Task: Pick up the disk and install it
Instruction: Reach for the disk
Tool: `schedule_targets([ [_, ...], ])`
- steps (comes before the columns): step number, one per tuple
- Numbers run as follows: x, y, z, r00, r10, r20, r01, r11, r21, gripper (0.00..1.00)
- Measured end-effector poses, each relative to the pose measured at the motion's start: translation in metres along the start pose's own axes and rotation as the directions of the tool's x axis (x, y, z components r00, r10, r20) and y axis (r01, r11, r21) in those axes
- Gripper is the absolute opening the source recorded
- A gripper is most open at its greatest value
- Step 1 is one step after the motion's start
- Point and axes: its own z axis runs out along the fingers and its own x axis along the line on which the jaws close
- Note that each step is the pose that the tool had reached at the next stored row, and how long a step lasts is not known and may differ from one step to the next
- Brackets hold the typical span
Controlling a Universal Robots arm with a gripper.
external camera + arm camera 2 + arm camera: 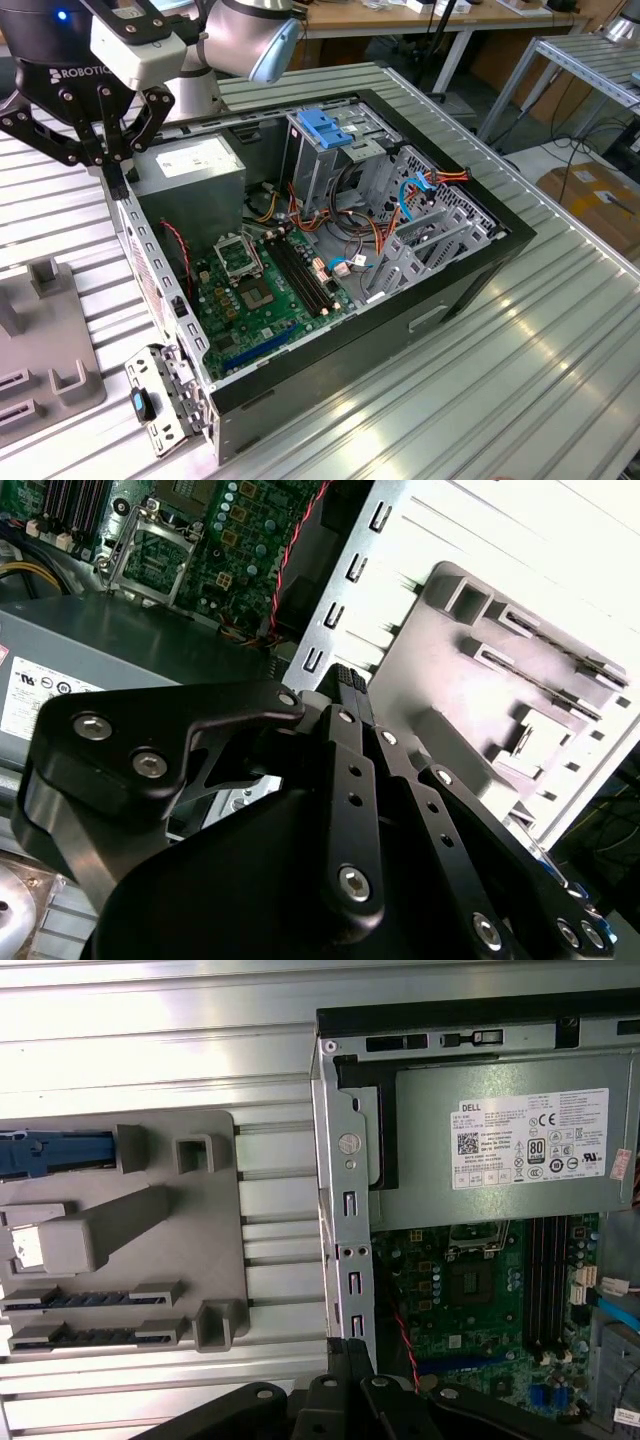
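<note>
Disk (60, 1152) on fixture (215, 1250); claw (350, 678) closed, empty

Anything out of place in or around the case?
A perforated metal bracket sits askew on the table, just outside a corner of the case; attached or loose, can't tell. Nothing else stands out.

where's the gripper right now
In the exterior view the gripper, shut, hangs at that view's upper left, over the metal edge of the computer case, beside the grey power supply.
</note>
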Motion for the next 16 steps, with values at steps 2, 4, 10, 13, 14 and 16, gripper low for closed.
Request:
schedule_targets([
  [2,0.0006,0.0000,0.0000,1.0000,0.000,0.0000,0.000,1.0000,0.0000,0.11],
  [4,0.0017,-0.0001,-0.0001,1.0000,0.000,0.0000,0.000,1.0000,0.0000,0.11],
  [10,0.0033,-0.0002,-0.0001,1.0000,0.000,0.0000,0.000,1.0000,0.0000,0.11],
  [13,0.0033,-0.0002,-0.0001,1.0000,0.000,0.0000,0.000,1.0000,0.0000,0.11],
  [14,0.0034,-0.0002,-0.0001,1.0000,0.000,0.0000,0.000,1.0000,0.0000,0.11],
  [16,0.0045,-0.0003,-0.0001,1.0000,0.000,-0.0001,0.000,1.0000,0.0000,0.11],
])
